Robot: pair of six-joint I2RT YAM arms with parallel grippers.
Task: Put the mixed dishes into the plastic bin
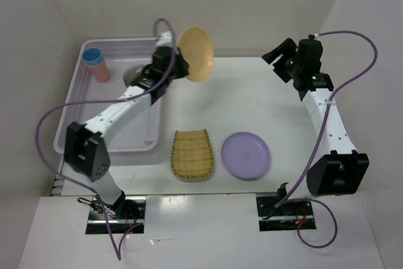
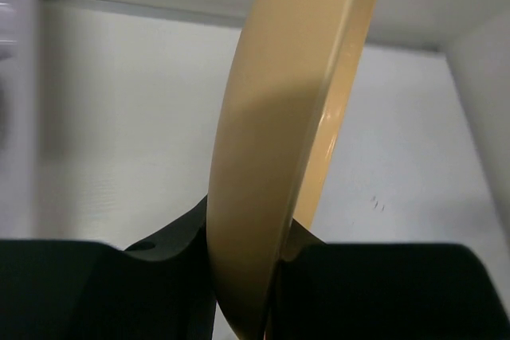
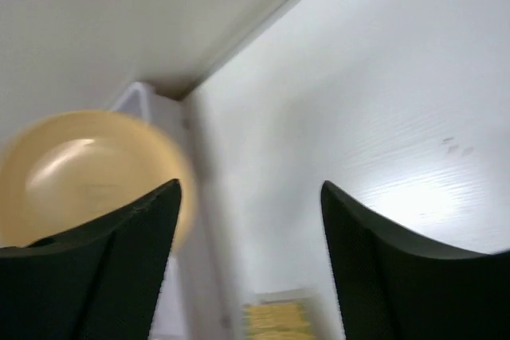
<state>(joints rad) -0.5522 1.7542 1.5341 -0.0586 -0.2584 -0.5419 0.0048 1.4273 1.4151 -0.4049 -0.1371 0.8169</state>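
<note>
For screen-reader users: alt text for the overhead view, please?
The left end effector grips an orange plate on edge near the far right corner of the plastic bin. The bin holds a blue cup and pink cup; a yellow ribbed tray and lilac plate lie on the table.

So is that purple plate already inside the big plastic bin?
No, the lilac plate lies on the table beside the yellow tray, outside the plastic bin.

Counted: 1 bin (image 1: 70,108), 2 cups (image 1: 92,56) (image 1: 101,72), 1 orange plate (image 1: 196,53), 1 lilac plate (image 1: 245,155), 1 yellow tray (image 1: 192,154).
</note>
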